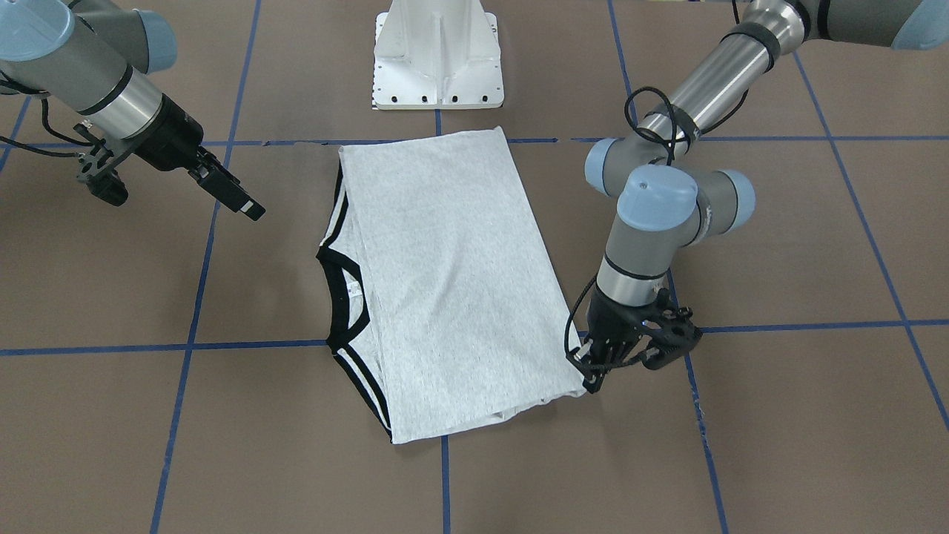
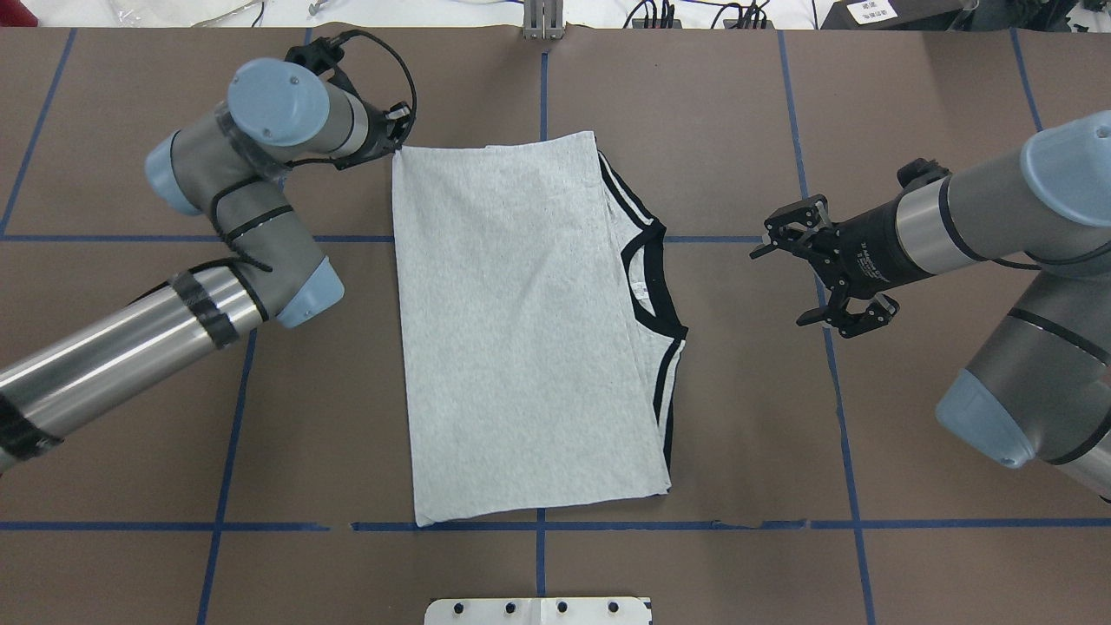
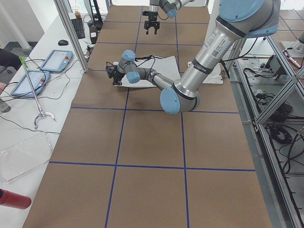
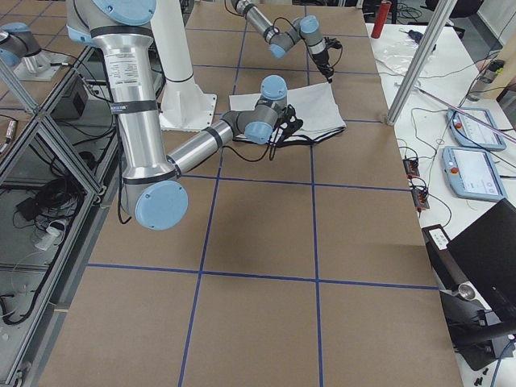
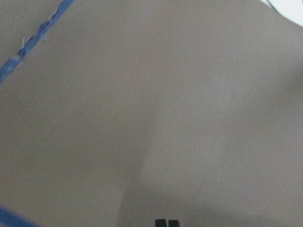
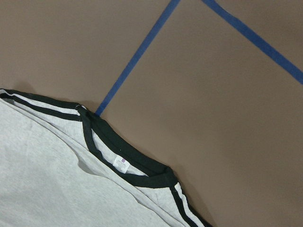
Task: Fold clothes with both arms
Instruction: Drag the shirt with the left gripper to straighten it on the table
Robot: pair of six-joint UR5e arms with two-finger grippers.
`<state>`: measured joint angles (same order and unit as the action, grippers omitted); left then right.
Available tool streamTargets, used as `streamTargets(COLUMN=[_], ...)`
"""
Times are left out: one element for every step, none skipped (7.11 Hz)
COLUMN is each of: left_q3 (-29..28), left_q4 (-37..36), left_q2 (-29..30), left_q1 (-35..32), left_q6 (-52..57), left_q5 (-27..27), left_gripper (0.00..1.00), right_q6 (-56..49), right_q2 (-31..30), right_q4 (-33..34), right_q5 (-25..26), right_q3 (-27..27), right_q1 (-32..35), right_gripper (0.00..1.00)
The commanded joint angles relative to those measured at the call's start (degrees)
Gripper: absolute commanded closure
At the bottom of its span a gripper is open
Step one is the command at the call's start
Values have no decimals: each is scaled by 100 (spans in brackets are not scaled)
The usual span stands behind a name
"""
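The grey T-shirt (image 1: 445, 282) (image 2: 512, 330) lies flat mid-table, folded lengthwise, plain side up. Its black-trimmed collar (image 2: 655, 286) (image 6: 128, 163) and striped shoulders point toward my right arm. The print is hidden. My left gripper (image 2: 397, 143) (image 1: 593, 378) is low at the shirt's far hem corner. Its fingertips (image 5: 161, 222) are pressed together with the corner of the cloth between them. My right gripper (image 2: 816, 278) (image 1: 237, 199) hovers open beside the collar, about a hand's width clear of the shirt.
The white pedestal (image 1: 437, 59) (image 2: 538, 612) stands at the robot's edge, just beyond the shirt. Blue tape lines (image 2: 538, 525) grid the brown table. A side bench holds tablets (image 3: 54, 59), with a red cylinder (image 3: 12, 198) further along.
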<state>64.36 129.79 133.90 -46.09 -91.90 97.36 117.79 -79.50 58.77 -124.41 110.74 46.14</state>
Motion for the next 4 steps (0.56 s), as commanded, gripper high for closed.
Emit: streamTargets(left_q3=[-688, -496, 324, 1011], left_q4=[433, 459, 364, 293], left_q2=[461, 409, 8, -474], left_q1=[-181, -216, -234, -234], left_q6=[14, 40, 23, 6], left_q5=[-24, 37, 351, 946], left_gripper=[49, 33, 33, 32], right_q6=[-1, 7, 7, 34], right_q2=[223, 250, 294, 608], right_q4=[21, 21, 47, 604], right_q5=[538, 828, 1240, 1514], right_q3=[-17, -26, -26, -17], right_q1=[-218, -498, -884, -1262], right_gripper=[0, 0, 0, 0])
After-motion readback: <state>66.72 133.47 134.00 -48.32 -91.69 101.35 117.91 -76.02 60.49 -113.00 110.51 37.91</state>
